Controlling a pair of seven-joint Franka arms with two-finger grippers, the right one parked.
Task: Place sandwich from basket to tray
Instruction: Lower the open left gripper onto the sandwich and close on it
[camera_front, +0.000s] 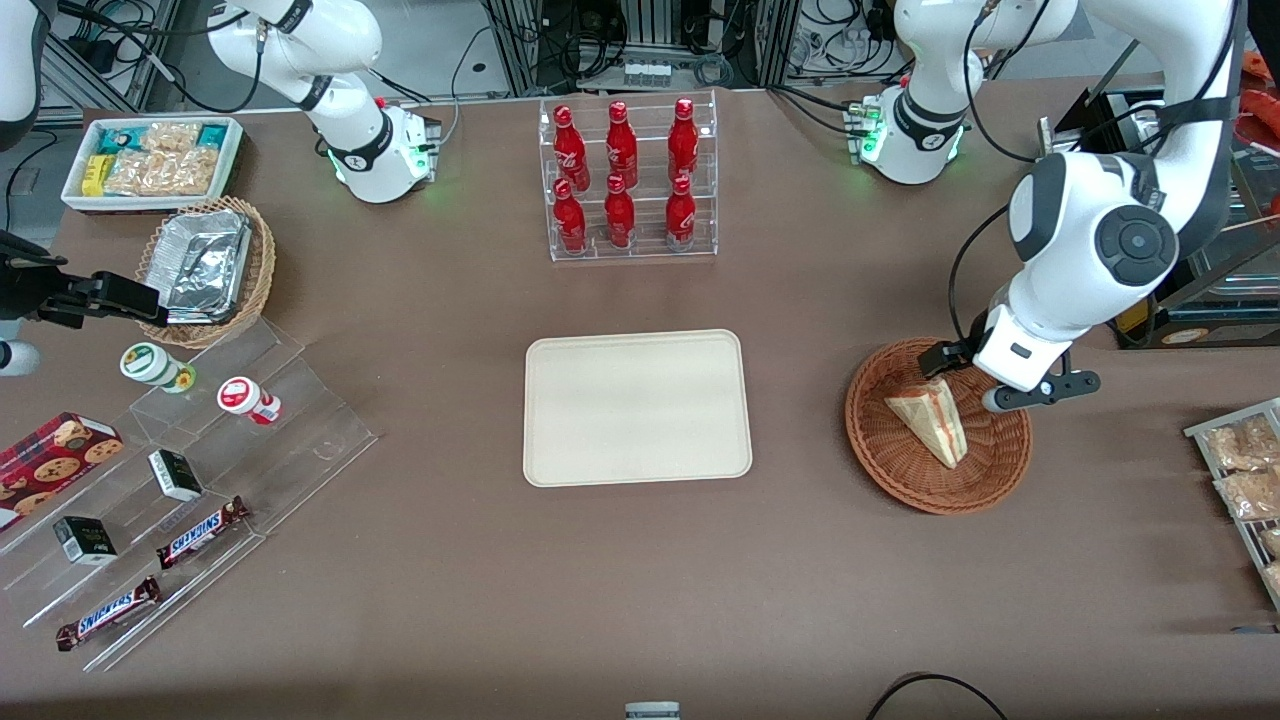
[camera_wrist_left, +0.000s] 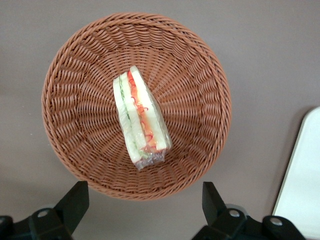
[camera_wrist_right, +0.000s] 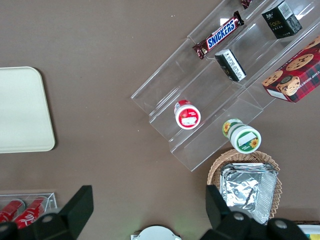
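The sandwich (camera_front: 930, 422) (camera_wrist_left: 140, 117), a wrapped white-bread wedge with red and green filling along its edge, lies in the middle of the round reddish-brown wicker basket (camera_front: 900, 470) (camera_wrist_left: 85, 110). My left gripper (camera_front: 985, 385) (camera_wrist_left: 144, 200) hovers above the basket's rim, on the side farther from the front camera. It is open, with nothing between its black fingers (camera_wrist_left: 75, 200). The empty cream tray (camera_front: 637, 407) (camera_wrist_left: 302, 180) lies flat at the table's middle, beside the basket toward the parked arm's end.
A clear rack of red bottles (camera_front: 628, 180) stands farther from the front camera than the tray. Toward the parked arm's end are an acrylic step shelf with snacks (camera_front: 200, 450), a tan basket of foil trays (camera_front: 205, 270) and a white snack bin (camera_front: 150, 160). Snack packets (camera_front: 1245, 470) lie near the working arm's table edge.
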